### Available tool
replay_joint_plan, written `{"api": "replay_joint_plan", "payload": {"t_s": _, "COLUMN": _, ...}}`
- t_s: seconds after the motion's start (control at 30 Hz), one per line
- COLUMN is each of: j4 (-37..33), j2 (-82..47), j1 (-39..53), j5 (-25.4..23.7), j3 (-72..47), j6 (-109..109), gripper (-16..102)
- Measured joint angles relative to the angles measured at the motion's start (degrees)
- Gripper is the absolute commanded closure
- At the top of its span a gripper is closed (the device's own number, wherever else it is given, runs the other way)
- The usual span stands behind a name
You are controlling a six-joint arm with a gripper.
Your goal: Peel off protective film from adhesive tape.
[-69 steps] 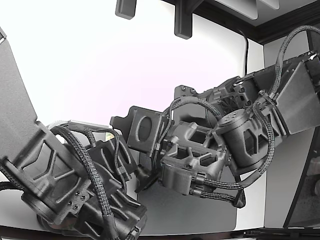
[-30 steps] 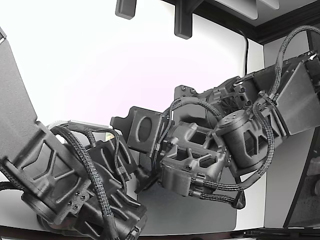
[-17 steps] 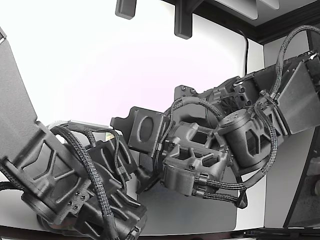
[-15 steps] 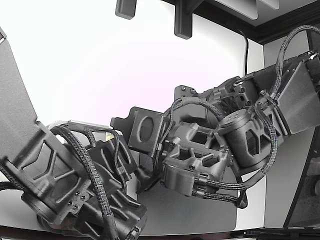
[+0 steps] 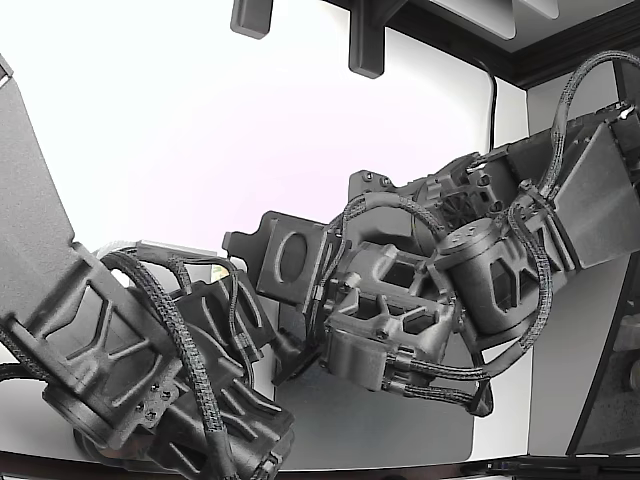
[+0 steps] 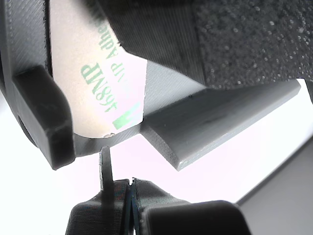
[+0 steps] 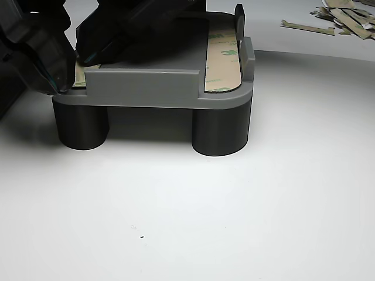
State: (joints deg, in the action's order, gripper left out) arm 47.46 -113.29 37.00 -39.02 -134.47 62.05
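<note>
A grey holder (image 7: pixel 146 88) stands on dark round legs. A beige tape strip with green print (image 7: pixel 222 58) lies along its right edge in the other view. A second strip's end (image 7: pixel 80 75) shows at the left corner, where my dark gripper (image 7: pixel 58 67) sits. In the wrist view the printed film (image 6: pixel 98 73) lies flat on the grey part (image 6: pixel 220 122). My gripper (image 6: pixel 120 178) is just off the part's edge, its jaws pressed together with no film seen between them. In the exterior view the two arms hide the fingertips.
Several peeled film scraps (image 7: pixel 340 17) lie at the far right of the white table (image 7: pixel 234 222). A second black arm (image 5: pixel 130 370) crowds close at the exterior view's left, almost meeting the arm (image 5: pixel 400 320) at the right.
The wrist of the arm at the exterior view's right has shifted slightly down and back. The other arm has stayed still.
</note>
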Motion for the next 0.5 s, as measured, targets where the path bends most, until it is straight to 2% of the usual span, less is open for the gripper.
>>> {"api": "replay_joint_plan", "payload": {"t_s": 0.5, "j4": 0.09, "j2": 0.88, "j1": 0.00, "j5": 0.00, "j3": 0.70, "j6": 0.35, "gripper": 97}}
